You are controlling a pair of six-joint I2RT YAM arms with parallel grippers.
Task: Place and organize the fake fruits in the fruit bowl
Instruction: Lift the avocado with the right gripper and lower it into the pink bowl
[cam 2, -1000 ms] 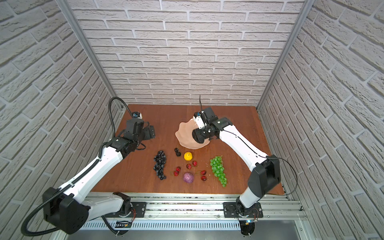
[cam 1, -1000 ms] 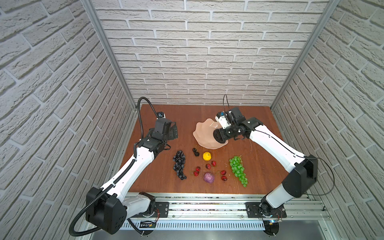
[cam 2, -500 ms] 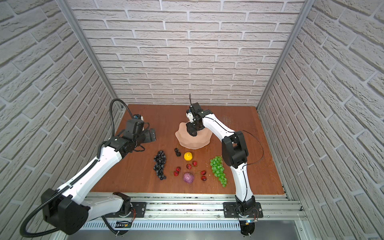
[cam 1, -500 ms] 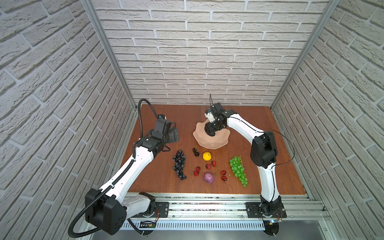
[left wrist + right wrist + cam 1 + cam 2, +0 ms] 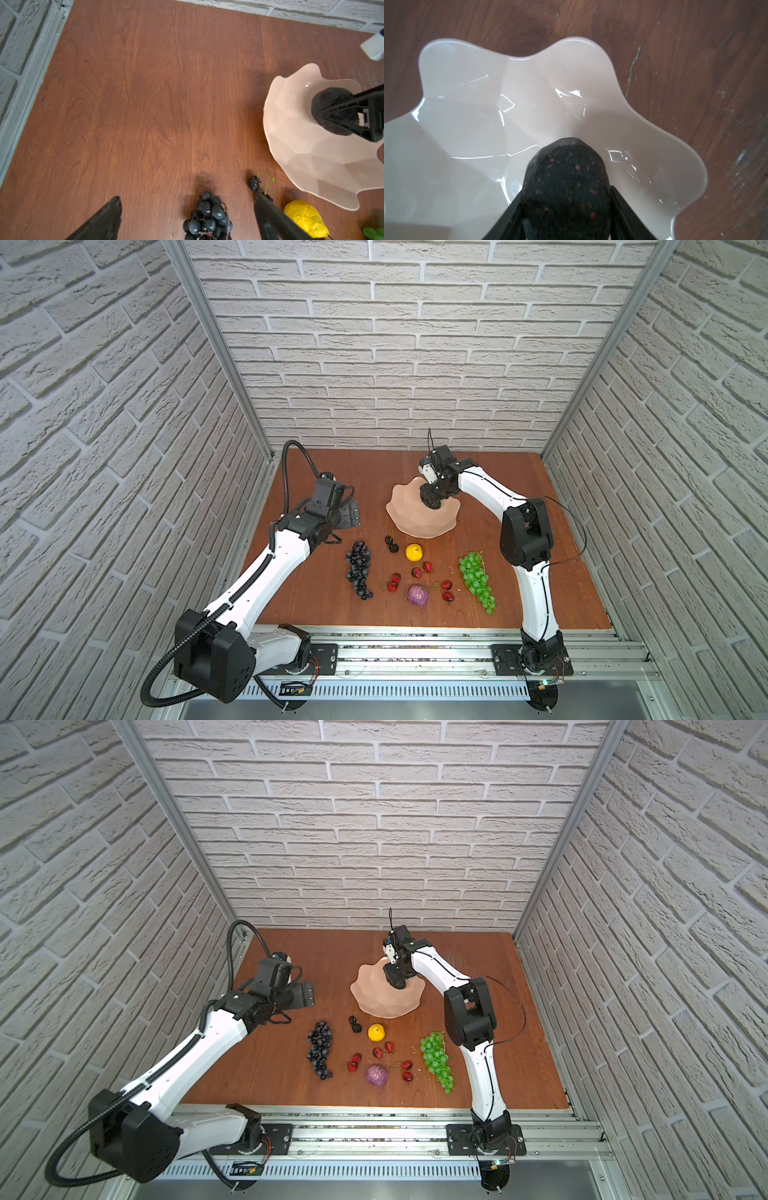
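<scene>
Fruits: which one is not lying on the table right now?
The dark avocado, gripped in the right claw inside the rim of the pink bowl. The dark grapes, green grapes, lemon, cherries and purple fruit all lie on the wooden table.

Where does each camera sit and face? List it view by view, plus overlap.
Both top views: high at the front, looking down at the brown wooden table; left gripper and right gripper show.
Left wrist: past its open gripper at the dark purple grape bunch.
Right wrist: over its gripper, shut on the dark speckled avocado, into the pale pink wavy-rimmed bowl.
Wrist views share bowl and avocado.
</scene>
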